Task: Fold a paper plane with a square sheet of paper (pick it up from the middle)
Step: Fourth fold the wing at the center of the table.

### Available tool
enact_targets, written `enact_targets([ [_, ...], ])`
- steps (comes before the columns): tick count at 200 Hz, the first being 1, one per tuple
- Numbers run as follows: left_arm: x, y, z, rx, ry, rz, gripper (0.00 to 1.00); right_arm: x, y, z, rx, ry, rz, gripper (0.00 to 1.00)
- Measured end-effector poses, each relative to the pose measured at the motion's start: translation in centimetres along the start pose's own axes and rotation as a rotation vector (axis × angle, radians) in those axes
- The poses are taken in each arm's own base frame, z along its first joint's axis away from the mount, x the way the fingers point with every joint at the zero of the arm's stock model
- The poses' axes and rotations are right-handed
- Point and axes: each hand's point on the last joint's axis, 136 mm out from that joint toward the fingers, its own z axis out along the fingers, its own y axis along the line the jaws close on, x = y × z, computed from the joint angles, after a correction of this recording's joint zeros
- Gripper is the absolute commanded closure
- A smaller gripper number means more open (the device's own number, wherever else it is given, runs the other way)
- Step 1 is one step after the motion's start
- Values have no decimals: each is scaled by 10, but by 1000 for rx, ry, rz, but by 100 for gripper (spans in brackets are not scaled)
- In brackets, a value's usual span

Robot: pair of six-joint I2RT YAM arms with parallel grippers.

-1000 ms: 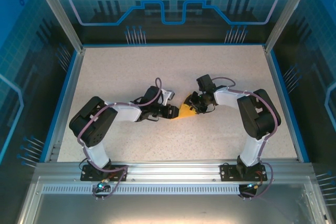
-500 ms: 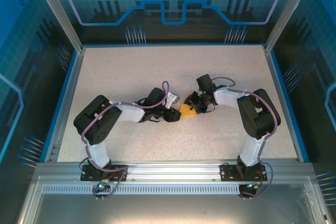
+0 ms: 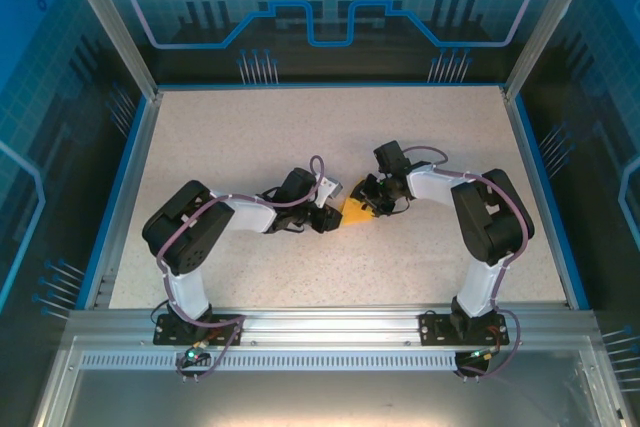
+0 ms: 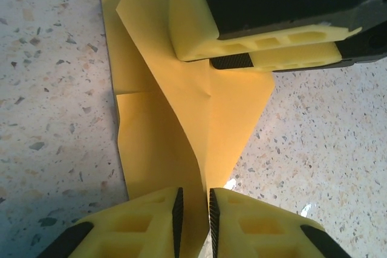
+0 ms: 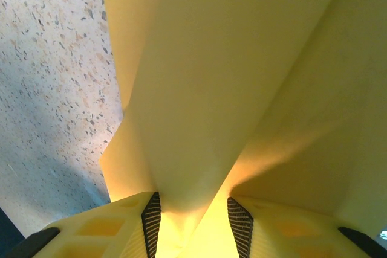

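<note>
Across the table (image 3: pixel 250 137), my left arm (image 3: pixel 235 215) has barely moved since a second ago, still at the paper (image 3: pixel 356 213) mid-table. The left claw (image 4: pixel 193 203) is closing on it and the right claw (image 5: pixel 193 216) is part open around it, at opposite ends. Creases show; I'd judge folding partway, no dart yet.

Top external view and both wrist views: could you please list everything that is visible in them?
sheet of paper: one, orange-yellow, partly folded, mid-table between the grippers.
table: one, speckled beige with a blue border, beneath the paper.
enclosure panels: several, blue-tinted with printed lines, around the table.
metal rail: one, silver, along the near edge, carrying both arm bases.
left arm: one, black and white with a purple cable, near left.
right arm: one, same colours, near right.
left gripper: one, yellow fingers with black pads, closing on the paper.
right gripper: one, same colours, part open at the paper's opposite side.
</note>
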Motion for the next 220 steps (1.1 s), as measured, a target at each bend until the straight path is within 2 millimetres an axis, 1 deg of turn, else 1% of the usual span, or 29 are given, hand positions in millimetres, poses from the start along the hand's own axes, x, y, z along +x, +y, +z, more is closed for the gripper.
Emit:
enact_targets([
  [59, -2, 0, 1, 1, -4, 2, 90, 0, 0, -1, 4, 3, -36, 56],
  [95, -8, 0, 4, 3, -5, -17, 94, -1, -1, -7, 1, -17, -80, 54],
  [125, -14, -2, 10, 20, 4, -86, 96, 1, -7, -16, 10, -30, -125, 54],
  [173, -13, -7, 13, 52, 30, -220, 96, 2, 7, -37, -39, -69, -202, 53],
  [194, -15, -9, 14, 58, 41, -270, 96, 4, 6, -38, -37, -68, -201, 54],
  [220, -17, -11, 16, 71, 49, -340, 96, 7, -2, -35, -19, -58, -194, 54],
])
